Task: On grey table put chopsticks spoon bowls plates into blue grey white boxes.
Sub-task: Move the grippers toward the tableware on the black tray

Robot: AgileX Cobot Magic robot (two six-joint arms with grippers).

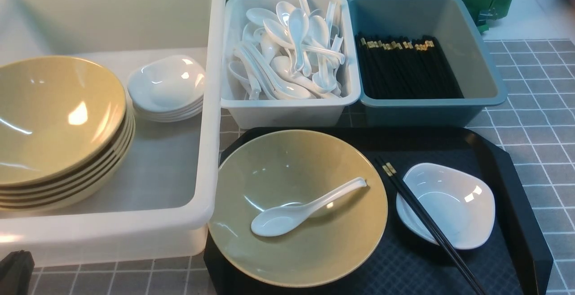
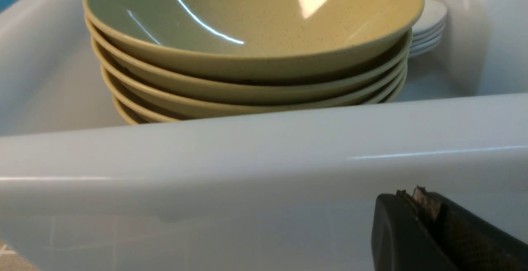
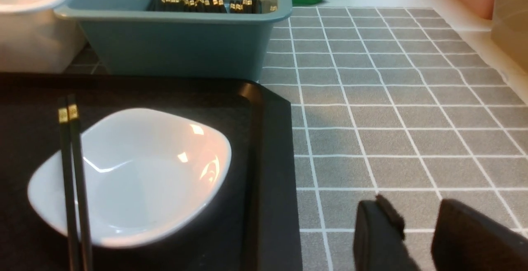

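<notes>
Right gripper (image 3: pixel 416 225): jaws noted partly apart, nothing held; it is placed over bare grey table (image 3: pixel 412 118) just beside the right edge of the black tray (image 3: pixel 268 159). The nearest task items, a white plate (image 3: pixel 136 176) with a pair of chopsticks (image 3: pixel 76 180) laid across its rim, are found on the tray, apart from the gripper. Left gripper (image 2: pixel 416 205): fingers pressed together, empty, set low against the outer near wall of the white tub (image 2: pixel 247 159). On the tray an olive-yellow bowl (image 1: pixel 314 250) is also recorded, with a white spoon (image 1: pixel 292 212) lying inside it. Tub contents: stacked bowls (image 1: pixel 54 124) and stacked plates (image 1: pixel 166 86). Grey-white bin (image 1: pixel 287 111): heaped spoons (image 1: pixel 292 48). Teal bin (image 1: pixel 426 111): bundled chopsticks (image 1: pixel 406 68).
</notes>
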